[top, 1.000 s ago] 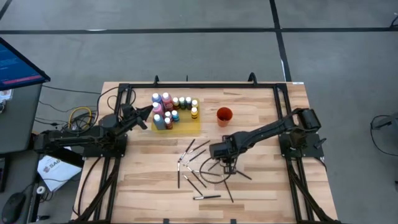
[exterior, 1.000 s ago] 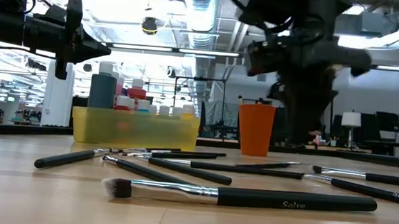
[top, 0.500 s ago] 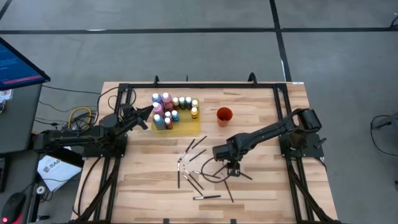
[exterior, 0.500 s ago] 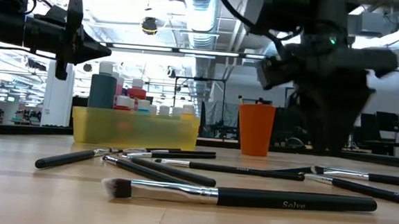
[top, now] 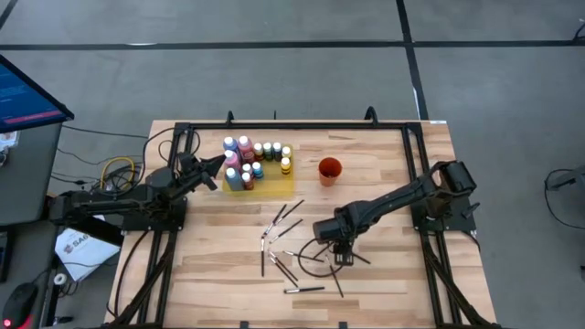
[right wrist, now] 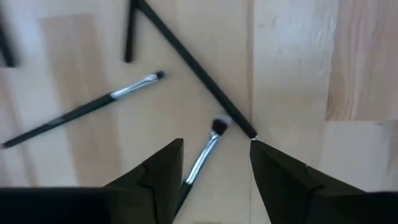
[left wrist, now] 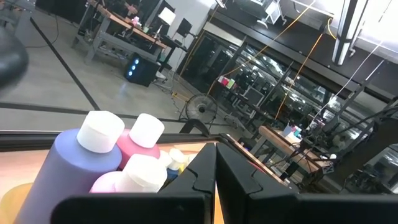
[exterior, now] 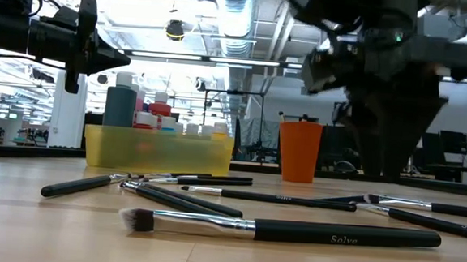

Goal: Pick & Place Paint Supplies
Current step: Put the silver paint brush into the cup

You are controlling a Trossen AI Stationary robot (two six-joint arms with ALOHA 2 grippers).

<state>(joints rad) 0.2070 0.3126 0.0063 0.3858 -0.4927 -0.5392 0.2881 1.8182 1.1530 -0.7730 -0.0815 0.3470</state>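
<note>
The right claw (top: 339, 257) points straight down, fingers spread (nothing between them), while the left claw (top: 218, 166) waits closed.

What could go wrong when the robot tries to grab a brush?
The right hand is open just above a brush, but a longer brush lies right beside its tip, almost touching. Closing might pinch both, or knock the long one away. The brushes are scattered close together on the table, some crossing, so a nudged one could roll. The left hand, shut, waits by the paint bottles.
</note>
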